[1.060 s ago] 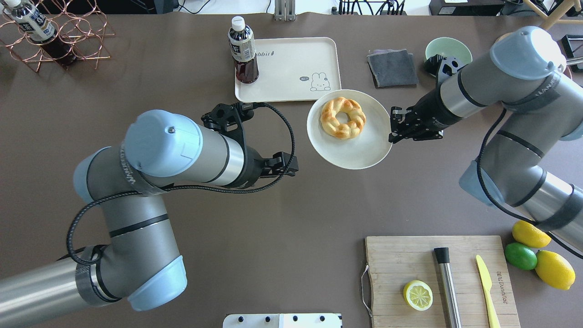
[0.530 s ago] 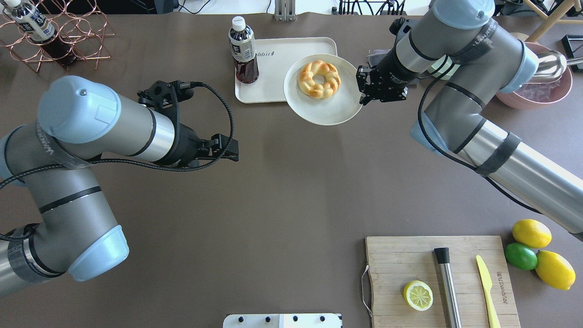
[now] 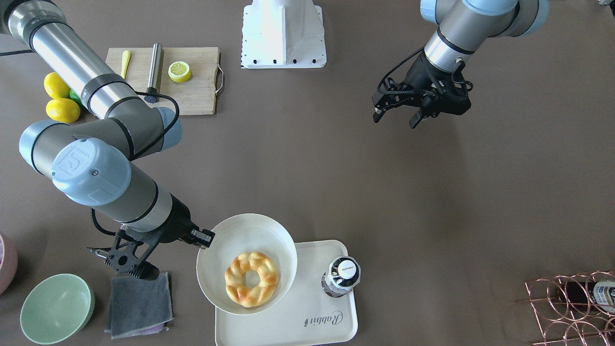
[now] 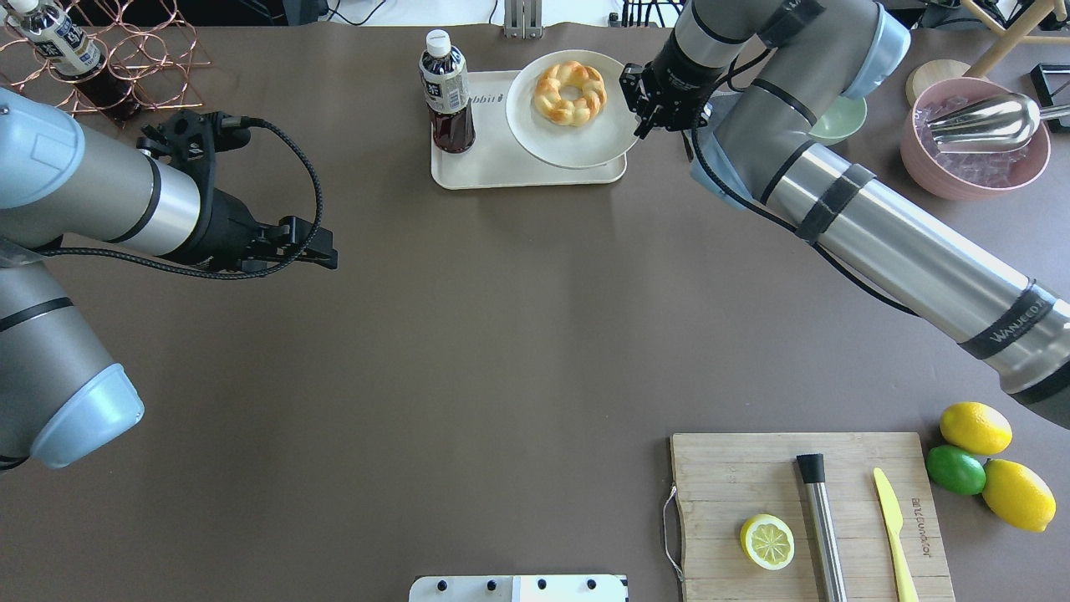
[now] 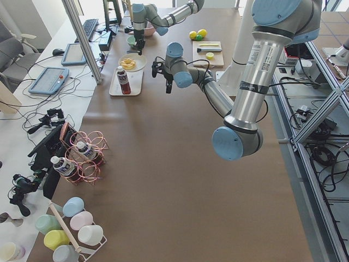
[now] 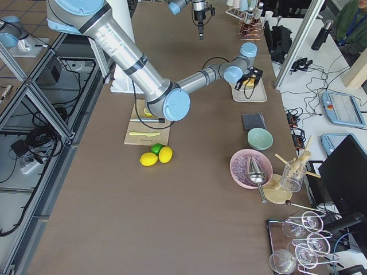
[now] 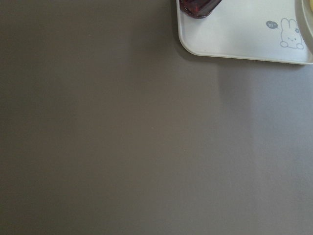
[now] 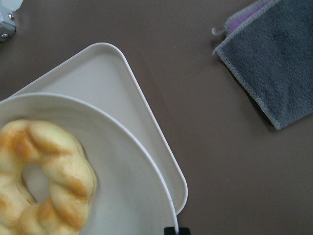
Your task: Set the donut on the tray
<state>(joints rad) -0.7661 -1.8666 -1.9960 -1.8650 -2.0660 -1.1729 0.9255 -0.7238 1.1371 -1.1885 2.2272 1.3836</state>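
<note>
The donut (image 4: 570,92), a golden braided ring, lies on a round white plate (image 4: 577,146). My right gripper (image 4: 639,100) is shut on the plate's right rim and holds it over the right part of the cream tray (image 4: 501,167). In the front-facing view the donut (image 3: 251,278) and plate (image 3: 240,230) cover the tray's (image 3: 307,298) corner, next to the right gripper (image 3: 204,238). The right wrist view shows the donut (image 8: 44,181), the plate (image 8: 122,196) and the tray (image 8: 98,78) beneath. My left gripper (image 3: 394,115) is open and empty, over bare table, well away from the tray.
A dark tea bottle (image 4: 445,92) stands on the tray's left end. A grey cloth (image 3: 139,302) and a green bowl (image 3: 55,307) lie right of the tray. A pink bowl (image 4: 978,150), a cutting board (image 4: 802,510) and a wire rack (image 4: 109,67) sit further off.
My right arm has carried the plate with the donut from the table in front of the tray to over the tray. My left arm has drawn back to the left.
</note>
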